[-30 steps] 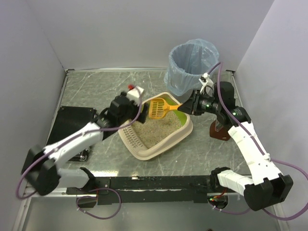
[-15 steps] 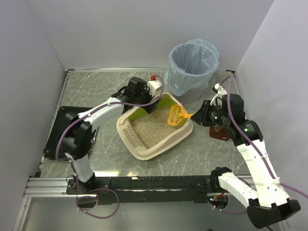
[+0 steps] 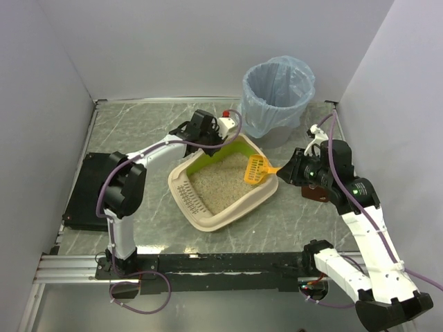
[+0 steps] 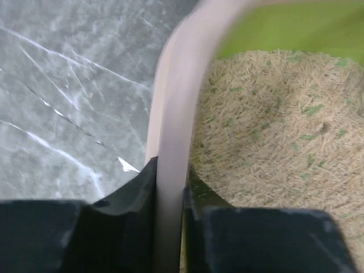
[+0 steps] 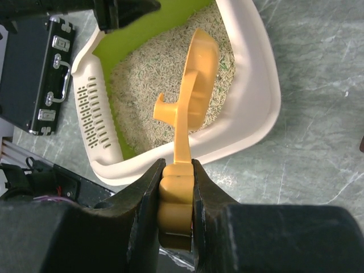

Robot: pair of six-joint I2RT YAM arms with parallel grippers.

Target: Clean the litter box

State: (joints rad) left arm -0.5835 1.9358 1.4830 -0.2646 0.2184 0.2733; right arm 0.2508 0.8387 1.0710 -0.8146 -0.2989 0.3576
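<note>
I see my left end effector [image 4: 169, 177] clamped on the litter box [image 3: 216, 223] rim at 11 o'clock. My right end effector [image 5: 177, 170] grips the orange scoop [image 5: 196, 85] at 2 o'clock.

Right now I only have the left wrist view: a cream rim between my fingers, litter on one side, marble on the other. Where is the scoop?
Observer: The orange scoop is over the litter at the right side of the litter box, its handle clamped in the right gripper.
Operator: Which stretch of rim am I on?
Observer: The left gripper is on the far rim, the end opposite the slotted lip.
Operator: And the bin?
Observer: The bin with the blue bag stands upright on the table just beyond that far end, off to the right.
</note>
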